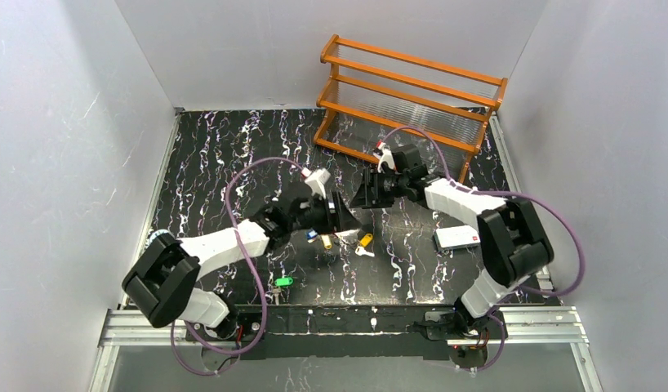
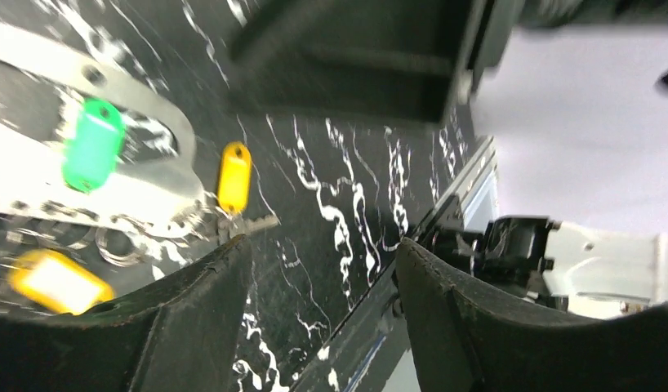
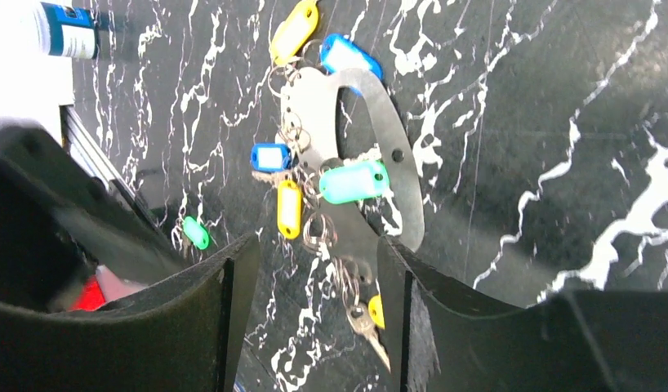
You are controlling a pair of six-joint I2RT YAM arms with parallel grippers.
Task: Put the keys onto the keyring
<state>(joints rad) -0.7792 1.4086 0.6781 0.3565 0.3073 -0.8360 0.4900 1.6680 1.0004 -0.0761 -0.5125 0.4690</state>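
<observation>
The keyring (image 3: 400, 167) is a long pale metal loop flat on the black marbled table, also in the left wrist view (image 2: 155, 167). Keys with coloured heads lie round it: yellow (image 3: 294, 31), blue (image 3: 351, 55), blue (image 3: 271, 157), green (image 3: 354, 181), yellow (image 3: 289, 208). A bare-bladed key with a yellow head (image 3: 370, 317) lies between the right fingers. A lone green key (image 1: 283, 281) lies nearer the arms. My left gripper (image 1: 340, 217) is open and empty above the cluster, which it partly hides from above. My right gripper (image 1: 368, 194) is open and empty just beyond it.
An orange wooden rack (image 1: 412, 90) stands at the back right. A white and red box (image 1: 457, 238) lies by the right arm. A small blue-white can (image 3: 68, 31) stands at the table's left edge. Metal rails run along the table's edges.
</observation>
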